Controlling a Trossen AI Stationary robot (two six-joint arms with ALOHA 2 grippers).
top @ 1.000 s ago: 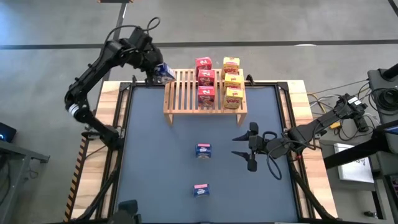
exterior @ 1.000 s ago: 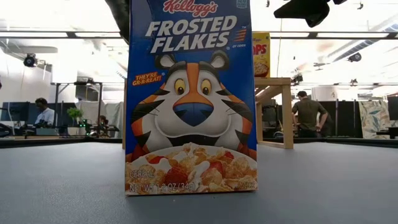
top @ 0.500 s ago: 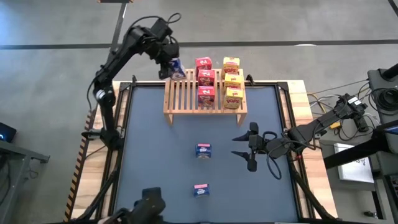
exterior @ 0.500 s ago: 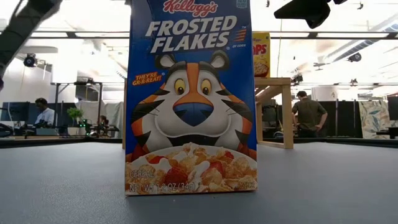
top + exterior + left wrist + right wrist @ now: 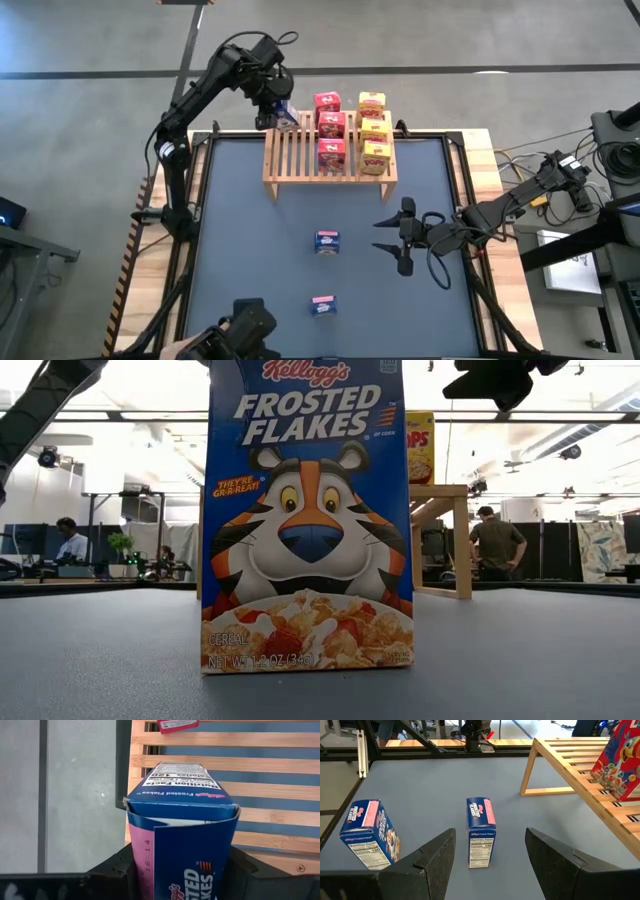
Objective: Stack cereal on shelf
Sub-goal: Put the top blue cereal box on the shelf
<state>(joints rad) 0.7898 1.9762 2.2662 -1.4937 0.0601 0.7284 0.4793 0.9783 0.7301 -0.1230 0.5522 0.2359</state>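
My left gripper (image 5: 276,106) is shut on a blue cereal box (image 5: 284,113) over the far left corner of the slatted wooden shelf (image 5: 300,150); the box fills the left wrist view (image 5: 182,820). Three red boxes (image 5: 331,127) and three yellow boxes (image 5: 375,130) stand in two rows on the shelf's right half. Two more blue boxes stand on the mat, one mid-table (image 5: 327,241) and one near the front edge (image 5: 323,306), which looms large in the low view (image 5: 305,510). My right gripper (image 5: 400,238) is open right of the mid-table box, touching nothing. My left gripper pinches the blue box between its two fingers, one on each broad face. The fingers (image 5: 112,870) lie along the box, whose free end (image 5: 180,785) reaches out over the shelf's slats. Whether it touches the slats, I cannot tell.
The shelf's left half is bare slats (image 5: 280,765). In the right wrist view the two blue boxes (image 5: 480,832) (image 5: 370,835) stand on the mat beyond my open fingers (image 5: 432,860). Black rails frame the mat (image 5: 200,200). People show far back in the room (image 5: 497,540).
My left gripper has carried the blue box toward the table's right edge, a short way at the shelf's far left corner, with the arm swinging up behind it. The box stays in the hold.
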